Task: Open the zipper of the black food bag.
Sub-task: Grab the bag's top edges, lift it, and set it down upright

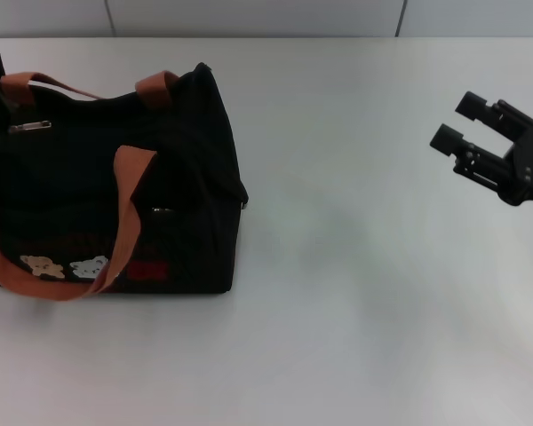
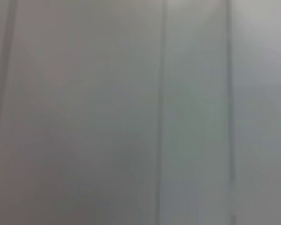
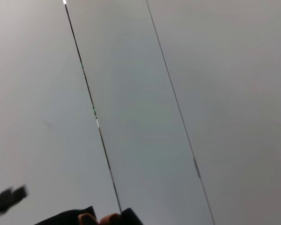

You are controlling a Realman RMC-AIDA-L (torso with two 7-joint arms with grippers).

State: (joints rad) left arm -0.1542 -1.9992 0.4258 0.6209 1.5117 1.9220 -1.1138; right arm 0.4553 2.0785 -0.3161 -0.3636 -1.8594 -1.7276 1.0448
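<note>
black food bag (image 1: 107, 186) is set at frame left on the table (image 1: 355, 293) | zipper (image 1: 28, 127) is unopened | right pincer (image 1: 466, 124) is held wide apart at frame right, ready to reach | left pincer is not seen

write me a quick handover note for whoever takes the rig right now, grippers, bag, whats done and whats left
Right gripper: open, holding nothing, hovering over bare table at the right side, far from the bag.
Left gripper: not in view in any camera; its wrist view shows only a blank pale surface.
Black food bag: sits on the table's left side, orange handles draped over it.
Zipper: silver pull tab lies on top near the bag's far left end; whether the track is closed cannot be told.
Done: nothing visible. Left: reach the bag, steady it, grip the tab, pull the zipper open.
</note>
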